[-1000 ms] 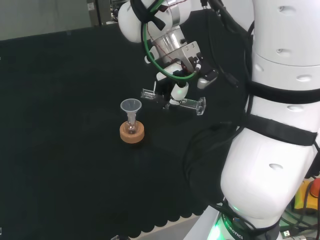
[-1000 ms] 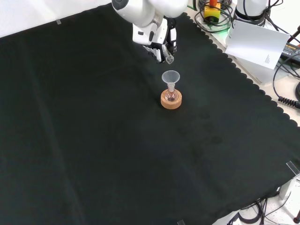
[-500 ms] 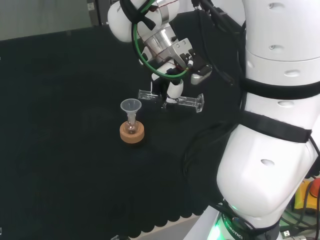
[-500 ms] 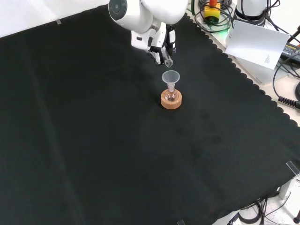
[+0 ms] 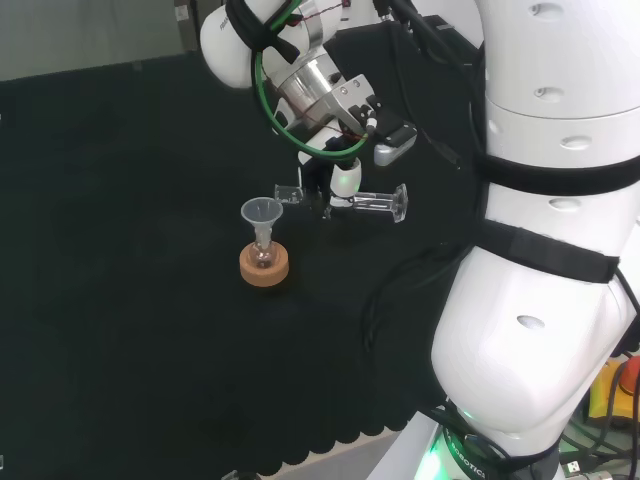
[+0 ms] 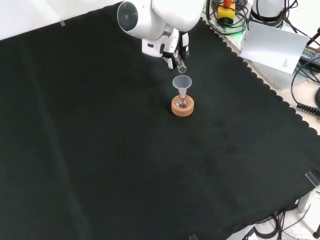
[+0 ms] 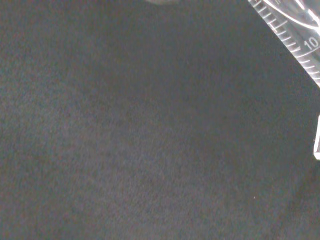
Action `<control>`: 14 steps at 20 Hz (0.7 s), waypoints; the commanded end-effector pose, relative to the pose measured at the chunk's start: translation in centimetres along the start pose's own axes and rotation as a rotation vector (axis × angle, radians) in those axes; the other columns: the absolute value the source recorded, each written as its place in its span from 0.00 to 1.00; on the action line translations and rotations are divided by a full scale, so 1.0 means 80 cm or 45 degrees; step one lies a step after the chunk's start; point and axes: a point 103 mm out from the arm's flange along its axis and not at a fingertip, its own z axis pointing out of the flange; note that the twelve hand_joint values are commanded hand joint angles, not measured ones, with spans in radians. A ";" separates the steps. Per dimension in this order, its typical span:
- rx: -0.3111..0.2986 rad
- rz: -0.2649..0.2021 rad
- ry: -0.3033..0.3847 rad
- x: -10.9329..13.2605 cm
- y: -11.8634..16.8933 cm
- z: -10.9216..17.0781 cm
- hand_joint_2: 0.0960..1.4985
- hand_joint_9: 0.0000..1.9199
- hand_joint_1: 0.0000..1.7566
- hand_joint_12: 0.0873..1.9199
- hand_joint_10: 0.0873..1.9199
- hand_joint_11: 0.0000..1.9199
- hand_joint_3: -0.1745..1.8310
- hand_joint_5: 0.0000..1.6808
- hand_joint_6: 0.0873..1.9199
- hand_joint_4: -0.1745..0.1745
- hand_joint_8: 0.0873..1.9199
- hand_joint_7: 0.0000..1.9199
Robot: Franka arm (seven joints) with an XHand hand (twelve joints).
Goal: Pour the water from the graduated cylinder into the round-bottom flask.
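A small round-bottom flask [image 5: 263, 256] [image 6: 182, 102] sits in a cork ring stand [image 5: 264, 268] [image 6: 182, 108] with a clear funnel [image 5: 262, 212] [image 6: 182, 82] in its neck. The hand [image 5: 342, 183] [image 6: 172, 52] is curled round a clear graduated cylinder [image 5: 373, 204] [image 6: 181, 67] and holds it about level above the cloth. In the head view the cylinder's mouth [image 5: 288, 192] is just right of the funnel's rim and slightly above it. Printed scale marks of the cylinder [image 7: 295, 42] pass close to the wrist camera.
Black cloth [image 6: 100, 150] covers the bench, with its scalloped edge [image 6: 270, 85] at the right in the front view. Beyond that edge lie a white sheet [image 6: 275, 45] and cables [image 6: 310, 85]. The arm's big white links [image 5: 540, 250] stand at the head view's right.
The hand has turned the level cylinder slightly in place; in the front view its mouth is close to the funnel's rim. The flask and stand stay put.
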 end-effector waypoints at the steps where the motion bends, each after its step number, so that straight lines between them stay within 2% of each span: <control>1: 0.036 0.019 -0.022 0.005 -0.001 -0.004 0.77 0.78 0.63 0.33 0.00 0.72 0.03 0.59 0.51 0.38 0.07 0.70; 14: 0.110 0.049 -0.049 0.013 -0.004 -0.012 0.77 0.78 0.63 0.33 0.00 0.72 0.03 0.59 0.51 0.38 0.07 0.71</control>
